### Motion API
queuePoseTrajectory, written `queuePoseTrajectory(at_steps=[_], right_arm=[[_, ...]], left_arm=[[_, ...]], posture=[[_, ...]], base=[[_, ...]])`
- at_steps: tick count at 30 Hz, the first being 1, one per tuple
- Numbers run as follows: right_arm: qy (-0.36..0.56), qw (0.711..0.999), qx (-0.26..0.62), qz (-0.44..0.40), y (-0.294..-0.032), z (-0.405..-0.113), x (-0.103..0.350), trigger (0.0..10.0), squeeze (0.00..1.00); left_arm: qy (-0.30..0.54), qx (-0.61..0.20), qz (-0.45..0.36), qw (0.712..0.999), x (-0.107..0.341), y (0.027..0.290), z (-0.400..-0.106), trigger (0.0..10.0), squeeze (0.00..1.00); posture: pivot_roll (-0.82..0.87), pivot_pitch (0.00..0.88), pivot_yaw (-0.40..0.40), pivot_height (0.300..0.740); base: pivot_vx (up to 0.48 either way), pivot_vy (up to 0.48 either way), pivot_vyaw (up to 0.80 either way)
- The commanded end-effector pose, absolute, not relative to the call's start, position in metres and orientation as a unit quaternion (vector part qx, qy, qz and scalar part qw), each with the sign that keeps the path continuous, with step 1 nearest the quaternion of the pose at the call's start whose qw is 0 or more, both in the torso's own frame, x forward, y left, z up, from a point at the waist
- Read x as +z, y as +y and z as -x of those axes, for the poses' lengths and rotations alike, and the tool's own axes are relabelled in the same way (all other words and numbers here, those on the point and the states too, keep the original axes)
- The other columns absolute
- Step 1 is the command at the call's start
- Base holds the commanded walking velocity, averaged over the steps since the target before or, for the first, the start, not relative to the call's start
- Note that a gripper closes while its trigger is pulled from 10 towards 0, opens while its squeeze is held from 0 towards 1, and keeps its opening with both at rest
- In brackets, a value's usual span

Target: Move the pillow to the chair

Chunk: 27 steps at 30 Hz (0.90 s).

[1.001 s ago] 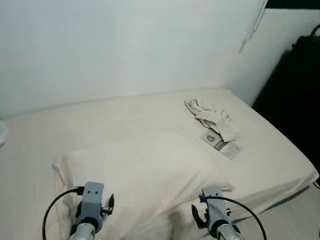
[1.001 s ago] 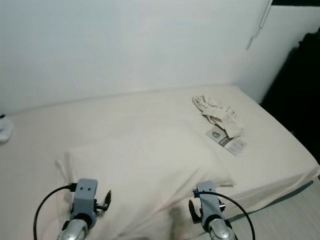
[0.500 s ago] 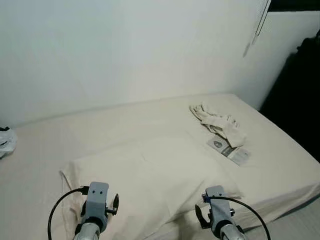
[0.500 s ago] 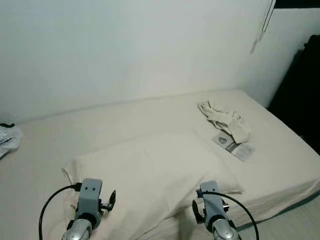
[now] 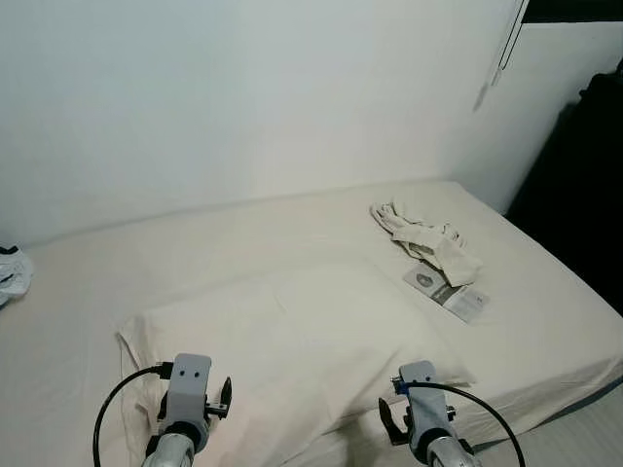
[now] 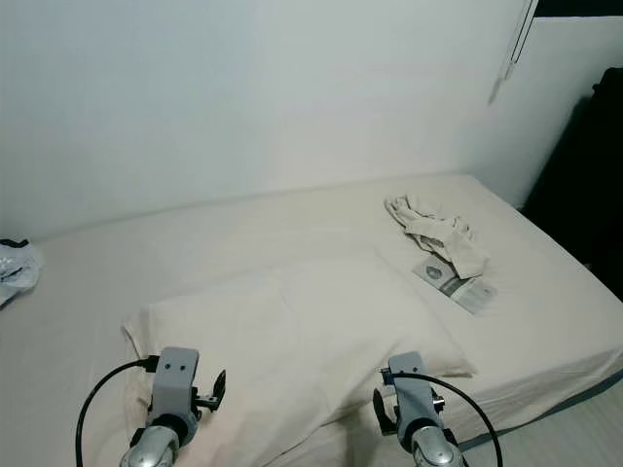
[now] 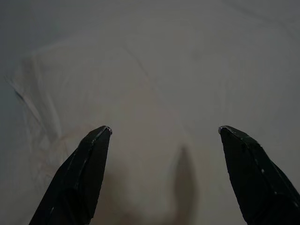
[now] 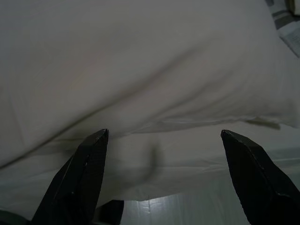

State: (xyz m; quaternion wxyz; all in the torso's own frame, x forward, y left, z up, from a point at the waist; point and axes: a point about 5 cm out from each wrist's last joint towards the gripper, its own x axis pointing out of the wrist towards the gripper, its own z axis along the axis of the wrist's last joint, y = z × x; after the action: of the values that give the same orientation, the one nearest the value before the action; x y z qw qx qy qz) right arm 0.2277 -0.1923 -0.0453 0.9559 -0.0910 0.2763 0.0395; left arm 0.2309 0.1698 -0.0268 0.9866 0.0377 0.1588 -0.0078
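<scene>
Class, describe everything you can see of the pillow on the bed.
The pillow is large, rectangular and cream, in a soft, lightly creased fabric case that nearly matches the sheet. It lies flat on the bed, near its front edge, its corners slightly limp. Both tools, the left tool and the right tool, hover open just short of it; nothing grips it.
</scene>
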Motion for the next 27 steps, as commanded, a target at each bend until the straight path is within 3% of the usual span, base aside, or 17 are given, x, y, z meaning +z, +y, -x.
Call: queuePoseTrajectory(at_steps=[1,11,27], right_arm=[[0.289,0.953,0.035,0.083,-0.1914,-0.2224,-0.0498,10.0,0.00],[0.290,0.953,0.032,0.083,-0.1929,-0.2211,-0.0503,10.0,0.00],[0.290,0.954,0.027,0.074,-0.1882,-0.2198,-0.0518,10.0,0.00]], left_arm=[[0.168,-0.002,-0.035,0.985,-0.0299,0.1738,-0.2271,10.0,0.00],[0.163,-0.007,-0.036,0.986,-0.0288,0.1721,-0.2274,10.0,0.00],[0.160,-0.026,-0.062,0.985,-0.0250,0.1737,-0.2331,10.0,0.00]], posture=[[0.01,0.065,-0.029,0.740],[0.01,0.067,-0.025,0.740],[0.02,0.066,0.000,0.740]], base=[[-0.368,0.000,0.00],[-0.335,0.000,0.00],[0.000,0.000,0.00]])
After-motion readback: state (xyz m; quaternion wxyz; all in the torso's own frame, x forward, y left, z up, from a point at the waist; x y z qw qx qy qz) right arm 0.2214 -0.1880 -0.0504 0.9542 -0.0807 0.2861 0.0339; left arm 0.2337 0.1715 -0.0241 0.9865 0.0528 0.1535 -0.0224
